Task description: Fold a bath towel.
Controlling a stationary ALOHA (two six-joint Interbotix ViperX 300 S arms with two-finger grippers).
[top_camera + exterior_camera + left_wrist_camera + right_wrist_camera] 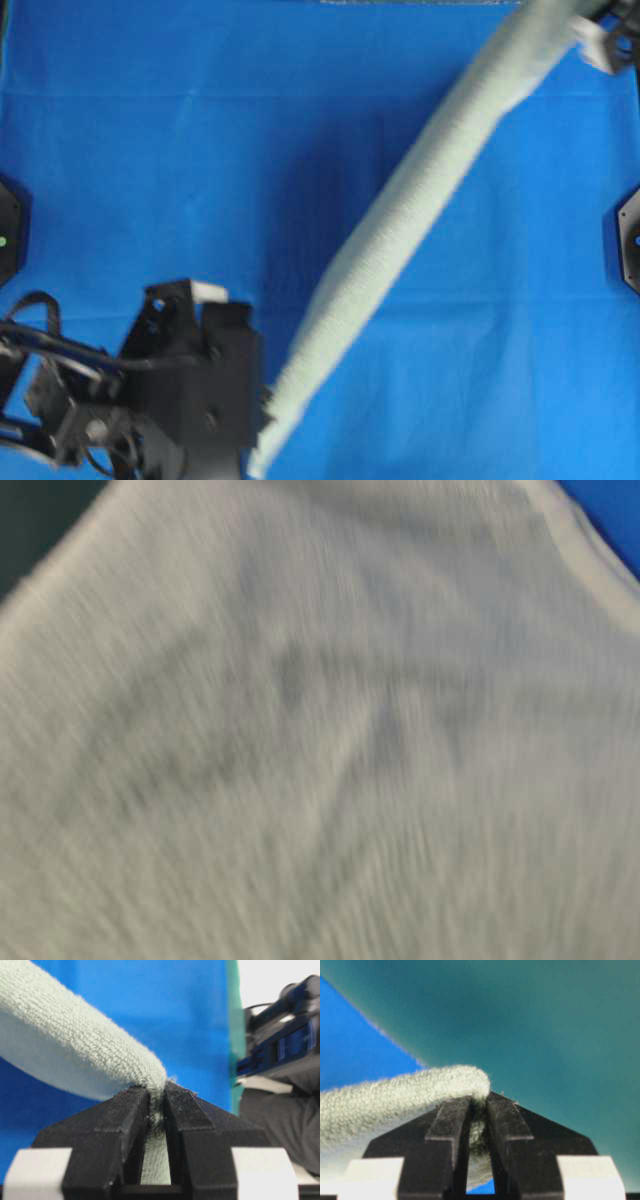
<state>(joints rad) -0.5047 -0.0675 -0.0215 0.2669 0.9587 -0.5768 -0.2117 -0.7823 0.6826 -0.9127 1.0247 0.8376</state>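
There is one green towel [400, 230]. There is one big blue cloth [150, 150] under it. There are two black grippers, the left gripper [157, 1102] and the right gripper [479, 1102]. Two black round stands sit at the sides, one left [8, 230] and one right [630, 240]

A bright blue smooth cloth [180, 150] covers the work surface from left to right and from the near edge to the far edge in the overhead view, with faint straight crease lines running across it. The same blue shows at the far right corner of the table-level view [610, 515]. Beyond the cloth, a teal wall or backdrop [545, 1025] fills the right wrist view.
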